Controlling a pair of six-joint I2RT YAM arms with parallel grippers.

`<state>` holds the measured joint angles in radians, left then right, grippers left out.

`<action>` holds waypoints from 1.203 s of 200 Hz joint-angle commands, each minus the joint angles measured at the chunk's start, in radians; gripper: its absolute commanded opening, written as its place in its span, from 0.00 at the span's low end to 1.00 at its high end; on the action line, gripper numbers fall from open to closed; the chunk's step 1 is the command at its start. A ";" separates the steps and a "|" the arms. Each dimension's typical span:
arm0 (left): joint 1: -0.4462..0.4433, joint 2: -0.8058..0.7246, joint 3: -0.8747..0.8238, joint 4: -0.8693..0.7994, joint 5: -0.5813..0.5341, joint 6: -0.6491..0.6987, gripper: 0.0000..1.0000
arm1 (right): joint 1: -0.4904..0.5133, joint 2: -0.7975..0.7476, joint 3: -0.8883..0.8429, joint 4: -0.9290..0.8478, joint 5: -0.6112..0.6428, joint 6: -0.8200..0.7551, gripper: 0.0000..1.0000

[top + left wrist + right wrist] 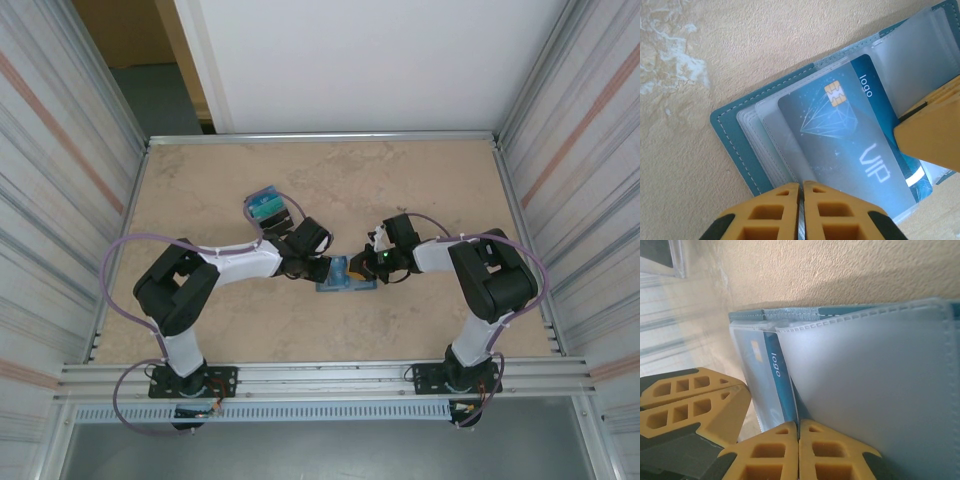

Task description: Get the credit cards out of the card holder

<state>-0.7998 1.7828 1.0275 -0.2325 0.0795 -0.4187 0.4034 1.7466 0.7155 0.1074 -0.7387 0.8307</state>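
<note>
Left wrist: card holder (727,132) partly out of frame

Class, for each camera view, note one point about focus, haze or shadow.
Top external: even light, hardly any shadows, card holder small. Left wrist: credit card lettering sharp and readable. Right wrist: upper left washed out and blurred; shadow on the table along the card holder.
</note>
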 commanded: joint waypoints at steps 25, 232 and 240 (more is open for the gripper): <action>0.006 0.032 0.000 -0.070 -0.032 0.006 0.11 | -0.011 -0.016 -0.017 -0.054 0.042 -0.010 0.03; -0.042 -0.017 0.110 -0.025 0.012 0.110 0.19 | -0.017 -0.123 0.056 -0.295 0.177 -0.116 0.01; -0.047 0.004 0.122 -0.023 0.021 0.112 0.19 | -0.015 -0.125 0.057 -0.299 0.181 -0.117 0.01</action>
<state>-0.8280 1.7435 1.0954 -0.2630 0.0681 -0.3408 0.3920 1.6485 0.7570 -0.1329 -0.5980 0.7464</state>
